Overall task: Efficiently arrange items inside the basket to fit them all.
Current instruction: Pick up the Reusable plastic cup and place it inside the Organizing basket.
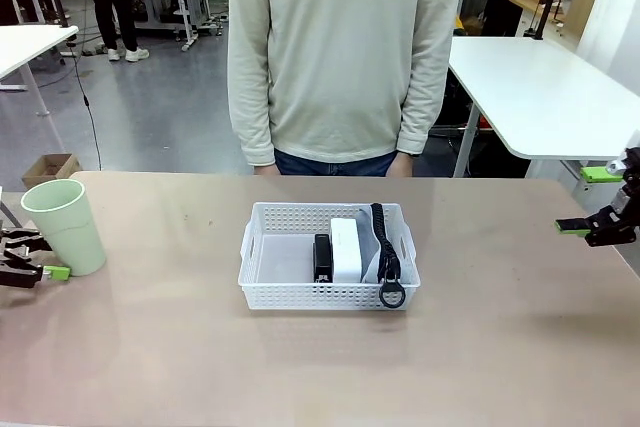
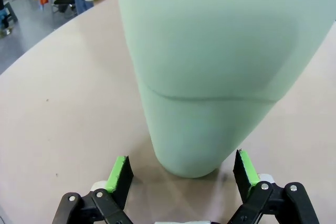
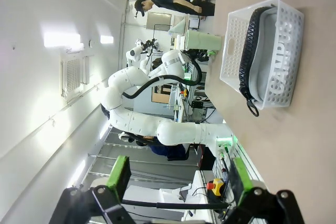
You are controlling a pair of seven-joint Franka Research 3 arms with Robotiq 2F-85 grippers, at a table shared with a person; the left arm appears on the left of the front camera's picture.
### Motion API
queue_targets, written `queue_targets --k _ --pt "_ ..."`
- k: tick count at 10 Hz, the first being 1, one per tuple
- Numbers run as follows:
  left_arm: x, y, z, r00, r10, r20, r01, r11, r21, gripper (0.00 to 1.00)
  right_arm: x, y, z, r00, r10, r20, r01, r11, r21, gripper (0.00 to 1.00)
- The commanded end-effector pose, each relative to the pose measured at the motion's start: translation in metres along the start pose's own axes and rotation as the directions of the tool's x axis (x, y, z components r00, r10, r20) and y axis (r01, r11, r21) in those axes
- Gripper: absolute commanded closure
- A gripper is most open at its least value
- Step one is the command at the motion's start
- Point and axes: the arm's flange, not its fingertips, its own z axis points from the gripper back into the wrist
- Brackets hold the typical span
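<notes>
Readable only: "CAMPUS", in pale capitals on the grey pouch (image 3: 273, 56), seen through the perforated wall of the basket (image 3: 290, 24) in the right wrist view, letters turned sideways there. In the front view, lettering hidden, pouch standing against the basket's right wall. No print legible on box (image 1: 345, 249), stapler (image 1: 322, 257) or cup (image 1: 66, 225).

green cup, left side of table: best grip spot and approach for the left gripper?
Take the pale green cup by its lower wall, coming in level from its outer side. It stands upright on the table and tapers toward the base, so the narrow bottom fits between the pads. The left gripper is already open at base height, jaws either side, not touching.
</notes>
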Motion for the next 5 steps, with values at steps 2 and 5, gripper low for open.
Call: queue_targets --k 2,5 --pt "-0.002 0.0 -0.013 0.997 -0.055 0.058 0.058 0.997 -0.053 0.0 -0.001 0.003 0.001 1.0 0.015 -0.002 -0.015 1.0 0.011 0.0" --pt "0.002 -0.002 -0.026 0.99 -0.091 0.107 0.097 0.994 -0.057 0.0 -0.001 0.003 0.001 1.0 0.015 -0.002 -0.015 1.0 0.011 0.0"
